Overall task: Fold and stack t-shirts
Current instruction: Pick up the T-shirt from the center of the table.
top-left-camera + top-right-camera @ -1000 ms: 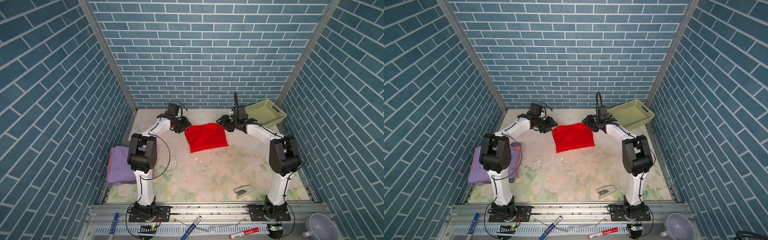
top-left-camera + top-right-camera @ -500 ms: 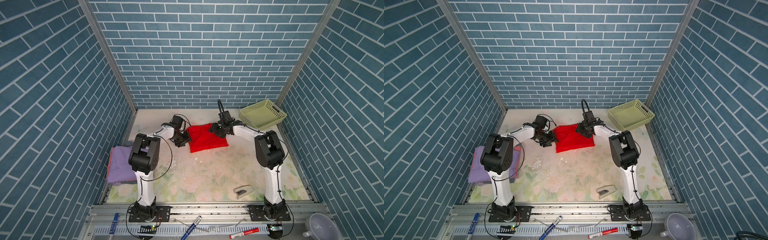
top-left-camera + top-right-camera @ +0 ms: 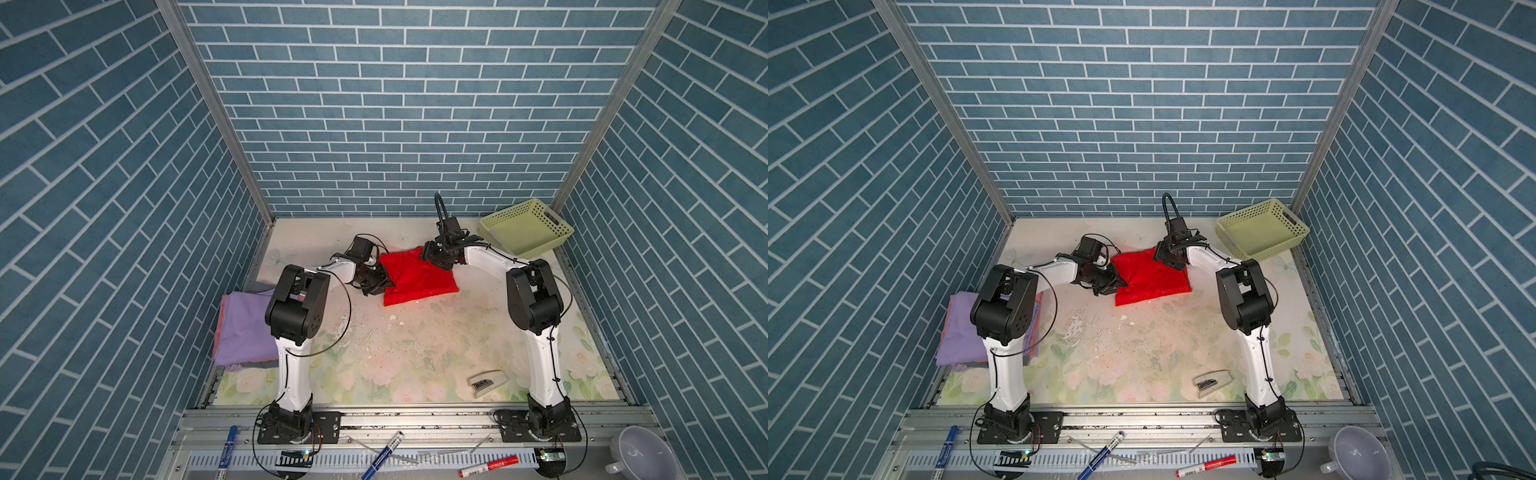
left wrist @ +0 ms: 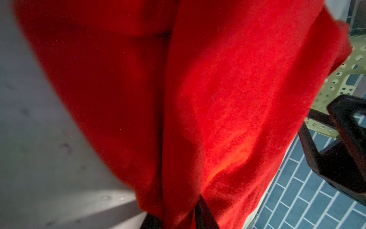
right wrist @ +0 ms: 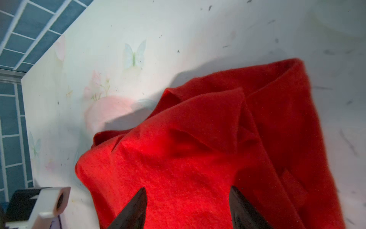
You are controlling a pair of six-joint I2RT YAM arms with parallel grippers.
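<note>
One red t-shirt (image 3: 419,276): left pincer (image 4: 176,218) clamped on its edge, right pincer (image 5: 188,190) spread apart over it.

From my end the floral table mat (image 3: 415,353) looks pretty scuffed, with white flakes (image 3: 392,318) scattered around the middle. A yellow-green perforated basket (image 3: 519,232) sits in the far right corner. A stapler (image 3: 487,380) lies near the front right. On the front rail I see a blue marker (image 3: 226,446), a second blue marker (image 3: 382,455), a red marker (image 3: 489,473) and a white cup (image 3: 638,455)
</note>
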